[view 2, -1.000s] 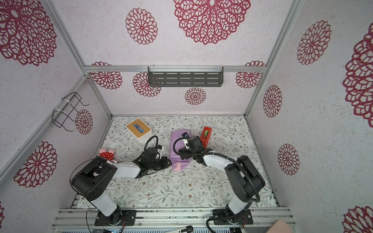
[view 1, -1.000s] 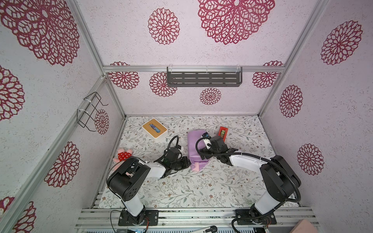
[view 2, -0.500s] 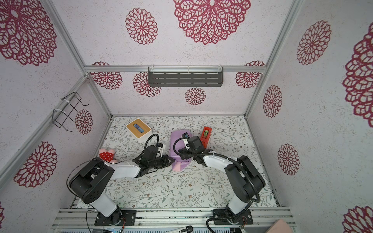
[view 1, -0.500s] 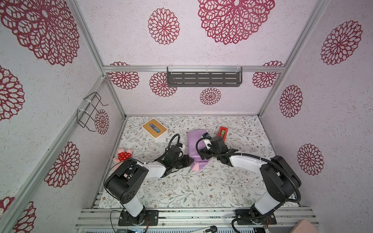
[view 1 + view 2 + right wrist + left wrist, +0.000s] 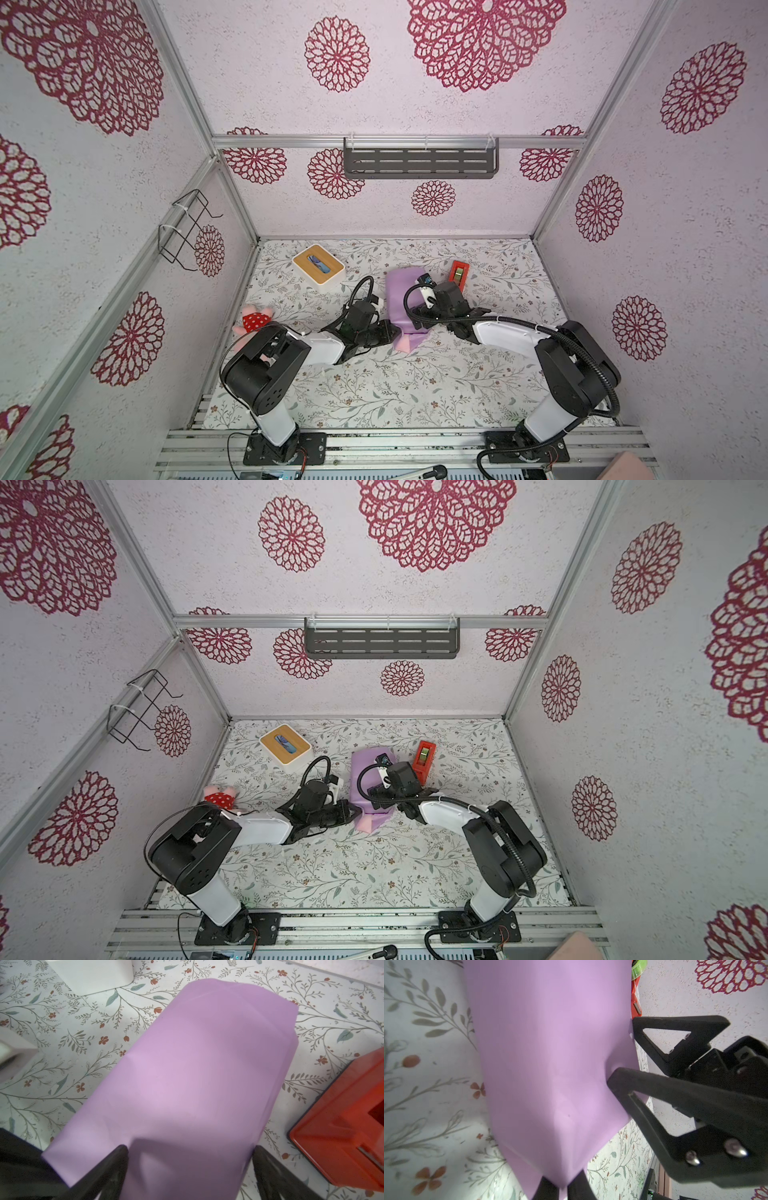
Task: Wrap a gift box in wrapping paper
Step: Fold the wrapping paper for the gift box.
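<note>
Lilac wrapping paper [image 5: 399, 299] [image 5: 365, 779] is folded over the gift box, which is hidden under it. A flap showing the paper's pink face [image 5: 405, 344] sticks out at the near end. My left gripper [image 5: 392, 332] [image 5: 353, 810] [image 5: 562, 1184] is shut on the paper's near corner [image 5: 550, 1053]. My right gripper [image 5: 415, 320] [image 5: 376, 802] [image 5: 189, 1153] stands wide open over the parcel [image 5: 207, 1074]. One fingertip [image 5: 612, 1076] dents the paper and the other finger [image 5: 639, 1026] sits at the parcel's edge.
A white tissue box with a wooden top [image 5: 318, 264] [image 5: 286, 744] stands at the back left. A red tape dispenser [image 5: 458, 272] [image 5: 424, 756] [image 5: 342, 1122] lies close to the right of the parcel. A pink plush toy [image 5: 254, 320] lies at the left wall.
My left gripper has shifted slightly toward the parcel, still holding the paper. The right arm has stayed where it was.
</note>
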Robot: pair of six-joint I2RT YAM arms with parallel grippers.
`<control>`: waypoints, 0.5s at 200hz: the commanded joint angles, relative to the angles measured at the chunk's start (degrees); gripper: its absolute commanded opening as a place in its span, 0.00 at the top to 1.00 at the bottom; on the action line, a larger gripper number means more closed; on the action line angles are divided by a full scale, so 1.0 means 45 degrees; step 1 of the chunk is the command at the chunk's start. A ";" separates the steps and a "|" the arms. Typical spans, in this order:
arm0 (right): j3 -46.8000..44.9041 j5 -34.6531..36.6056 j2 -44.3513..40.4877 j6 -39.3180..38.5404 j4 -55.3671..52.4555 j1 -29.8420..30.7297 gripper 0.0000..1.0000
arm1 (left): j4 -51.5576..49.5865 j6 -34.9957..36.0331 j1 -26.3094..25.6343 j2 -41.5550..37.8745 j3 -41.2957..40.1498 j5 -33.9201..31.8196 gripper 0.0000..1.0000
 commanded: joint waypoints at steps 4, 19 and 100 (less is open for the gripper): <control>-0.0426 0.0273 0.0186 -0.0121 -0.1554 0.0196 0.06 | 0.0342 0.0348 -0.0181 0.0429 0.0190 -0.0334 0.87; -0.0460 0.0266 0.0171 -0.0109 -0.1535 0.0196 0.06 | 0.0478 0.0369 -0.0211 0.0475 0.0189 -0.0407 0.86; -0.0700 0.0151 0.0186 0.0082 -0.1359 0.0274 0.06 | 0.0448 0.0780 -0.0313 0.0742 0.0377 -0.1033 0.84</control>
